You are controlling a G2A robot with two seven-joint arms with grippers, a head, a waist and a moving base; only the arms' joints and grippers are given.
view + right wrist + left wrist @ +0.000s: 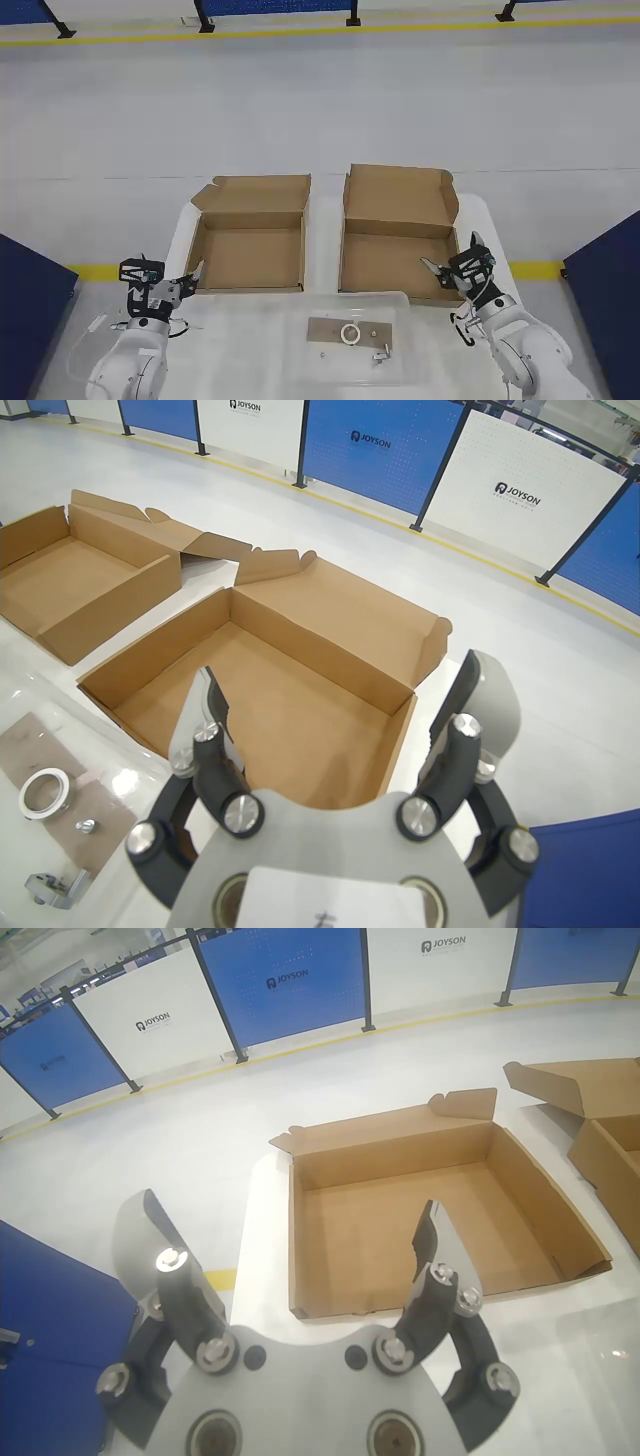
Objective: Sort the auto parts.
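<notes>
Top view: we see ring [351, 334], bolt [85, 825] and bracket [381, 352] lying in the clear tray [300, 357] — before the left box [250, 258] and right box [392, 265]. Our left gripper [290, 1205] and right gripper [337, 665] gape apart.

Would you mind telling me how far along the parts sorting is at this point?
Done: nothing yet; the left box and the right box are both empty. In hand: nothing; the left end effector and the right end effector are open and empty. Left: the ring, the small screw and the metal bracket all lie in the clear tray, waiting to be sorted.
</notes>
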